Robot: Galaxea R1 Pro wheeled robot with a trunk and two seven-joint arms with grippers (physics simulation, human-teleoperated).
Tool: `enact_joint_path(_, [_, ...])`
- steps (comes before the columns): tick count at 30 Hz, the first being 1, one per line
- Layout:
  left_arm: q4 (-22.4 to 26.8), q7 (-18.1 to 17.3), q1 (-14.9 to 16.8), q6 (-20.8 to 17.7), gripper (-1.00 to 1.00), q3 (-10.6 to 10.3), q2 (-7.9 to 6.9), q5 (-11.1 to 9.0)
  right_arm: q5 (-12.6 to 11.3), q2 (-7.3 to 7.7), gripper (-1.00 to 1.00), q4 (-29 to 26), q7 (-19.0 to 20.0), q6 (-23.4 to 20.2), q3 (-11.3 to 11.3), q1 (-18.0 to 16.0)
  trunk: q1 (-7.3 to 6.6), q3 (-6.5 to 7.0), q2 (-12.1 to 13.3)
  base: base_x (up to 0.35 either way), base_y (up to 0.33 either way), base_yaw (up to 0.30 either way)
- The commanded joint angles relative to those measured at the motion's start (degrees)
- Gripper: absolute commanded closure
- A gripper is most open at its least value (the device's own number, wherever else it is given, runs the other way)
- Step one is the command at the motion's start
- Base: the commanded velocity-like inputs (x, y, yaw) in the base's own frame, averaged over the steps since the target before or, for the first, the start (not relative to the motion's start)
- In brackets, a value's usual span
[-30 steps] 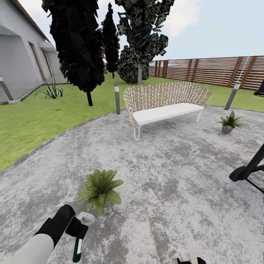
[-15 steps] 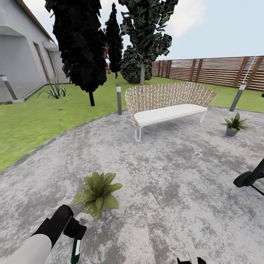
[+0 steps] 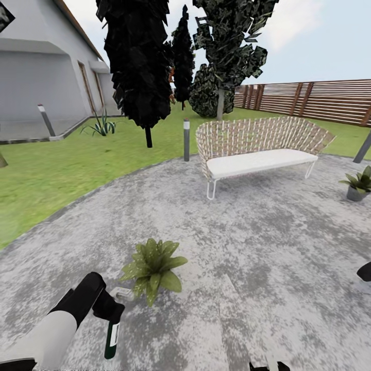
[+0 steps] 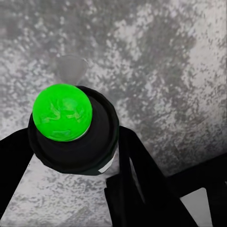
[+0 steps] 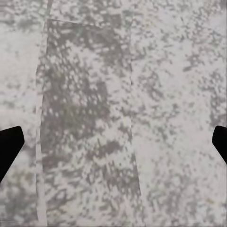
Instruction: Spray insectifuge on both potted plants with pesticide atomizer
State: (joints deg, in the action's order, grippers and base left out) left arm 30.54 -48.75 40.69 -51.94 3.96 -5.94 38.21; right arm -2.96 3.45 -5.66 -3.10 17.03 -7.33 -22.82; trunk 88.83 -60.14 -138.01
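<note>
Listing, largest first: paved patio [image 3: 268,247]; broad-leaved potted plant [image 3: 153,265], near; spikier potted plant [image 3: 357,183], well apart. Left gripper [image 3: 114,315], fingers clenched on pesticide atomizer [image 3: 112,335], beside the broad plant. Right fingers [image 5: 9,146] released. Nozzle aimed, apparently downward, beside leaves.

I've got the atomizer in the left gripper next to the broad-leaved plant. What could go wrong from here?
The pesticide atomizer hangs low in the left gripper, beside the broad-leaved potted plant rather than aimed at it, so spray may hit the patio. The second potted plant sits far off at the view's right edge and could be left uncovered.
</note>
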Motion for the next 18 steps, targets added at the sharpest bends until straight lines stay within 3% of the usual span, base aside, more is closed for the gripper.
enact_joint_path(1, [0.06,-0.56,0.10,-0.24,1.00,0.06,0.02,0.62,-0.33,0.04,-1.00,0.03,-0.24,0.14,-0.46,-0.03,-0.01,-0.05,-0.02,0.117,-0.045,0.037])
enact_joint_path(6, [0.11,-0.59,0.25,-0.31,1.00,-0.93,0.11,0.64,-0.35,0.06,-1.00,0.03,-0.24,0.14,-0.41,-0.03,-0.01,-0.05,-0.02,0.227,-0.120,0.024])
enact_joint_path(11, [0.14,-0.59,0.99,-0.35,1.00,-1.08,0.09,0.64,-0.38,0.01,-1.00,0.03,-0.24,0.13,-0.48,-0.04,-0.01,-0.05,-0.02,0.210,-0.199,0.212])
enact_joint_path(18, [0.14,-0.57,1.22,-0.36,1.00,-1.15,0.12,0.70,-0.29,0.10,-1.00,0.09,-0.17,0.24,-0.51,-0.02,-0.01,-0.05,-0.02,0.033,-0.265,0.166])
